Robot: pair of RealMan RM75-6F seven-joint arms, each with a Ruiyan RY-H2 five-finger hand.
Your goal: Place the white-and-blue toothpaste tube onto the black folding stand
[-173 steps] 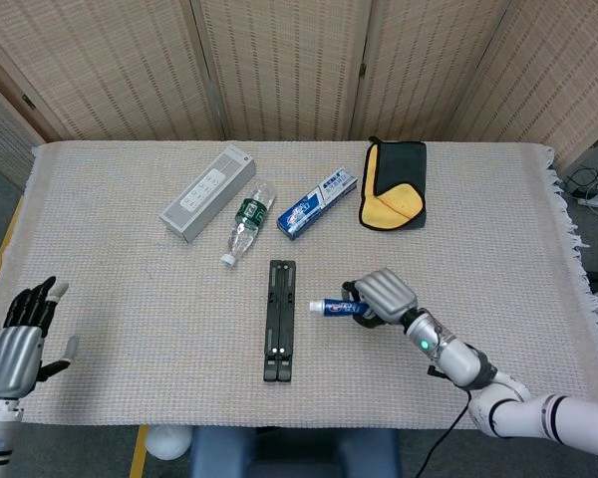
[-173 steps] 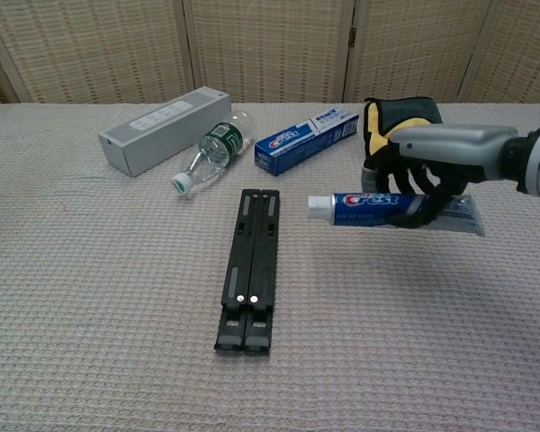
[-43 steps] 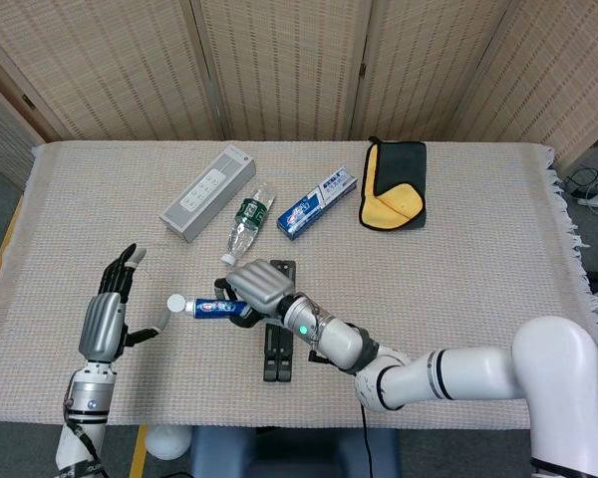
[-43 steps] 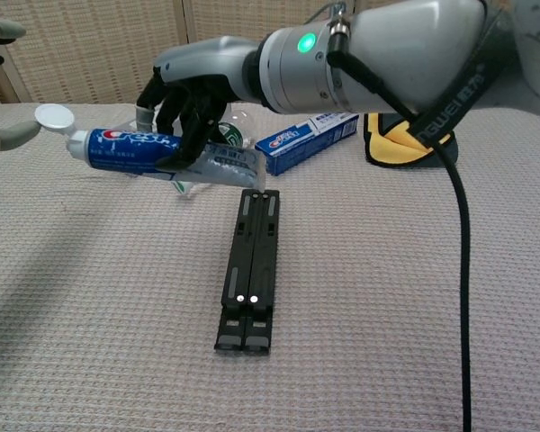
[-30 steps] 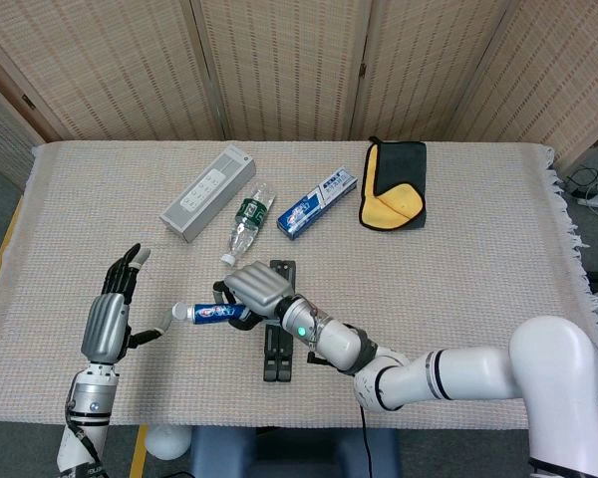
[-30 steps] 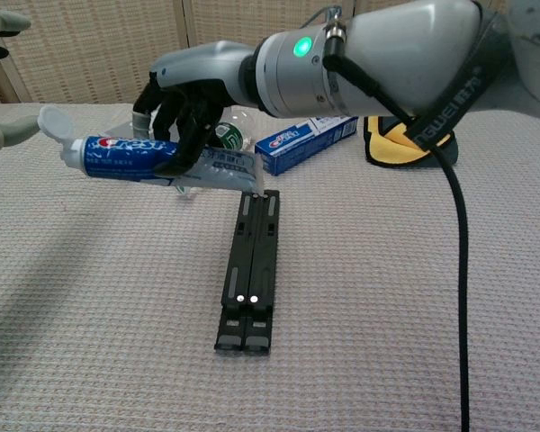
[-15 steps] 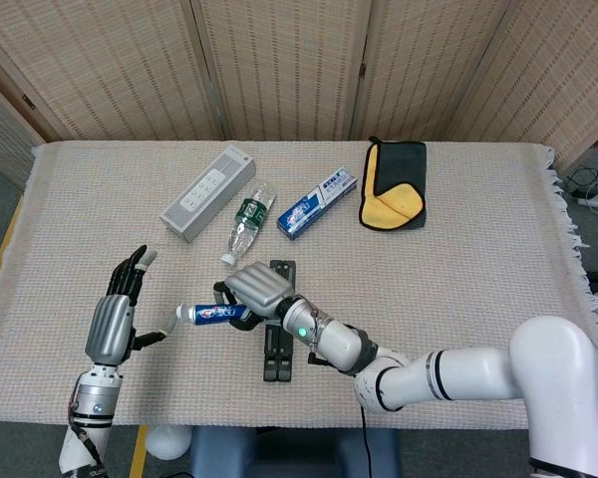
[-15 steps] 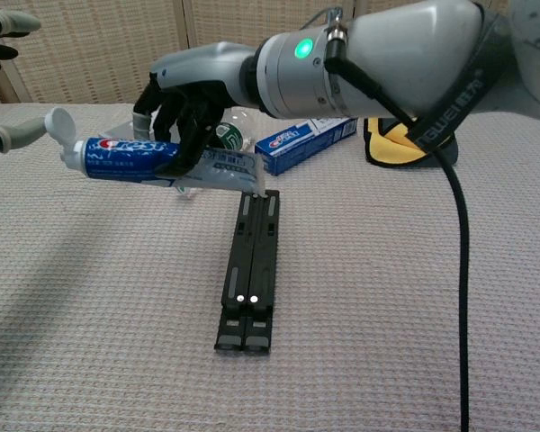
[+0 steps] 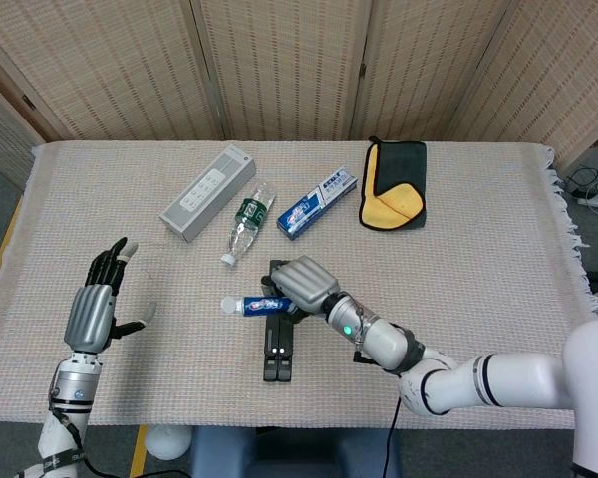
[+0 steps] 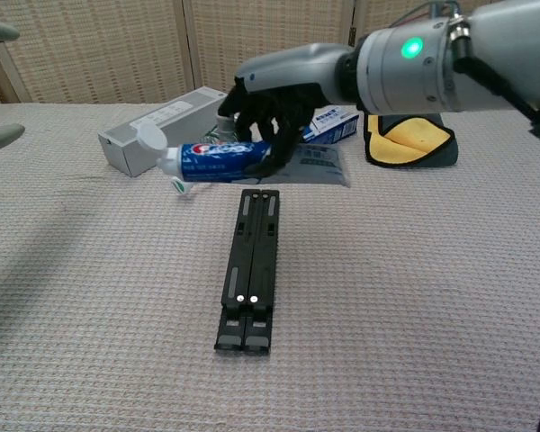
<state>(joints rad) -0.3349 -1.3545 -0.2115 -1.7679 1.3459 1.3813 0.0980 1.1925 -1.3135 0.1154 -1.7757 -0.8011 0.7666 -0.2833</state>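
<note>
My right hand [image 9: 304, 283] [image 10: 279, 99] grips the white-and-blue toothpaste tube [image 9: 257, 304] [image 10: 225, 157] and holds it level in the air, cap pointing left. The tube hangs over the far end of the black folding stand [image 9: 279, 337] [image 10: 250, 270], which lies flat and folded on the cloth. My left hand [image 9: 92, 312] is open at the left side of the table, palm turned toward the tube, holding nothing. In the chest view only its fingertips [image 10: 2, 135] show at the left edge.
Behind the stand lie a grey box, a small clear water bottle [image 9: 247, 223], a blue toothpaste box [image 9: 317, 202] and a black-and-yellow cloth [image 9: 394, 185]. The woven tablecloth [image 9: 498, 259] covers the table.
My right hand has carried the tube to the right, from near my left hand back over the stand. My left hand has drawn away to the left, still holding nothing.
</note>
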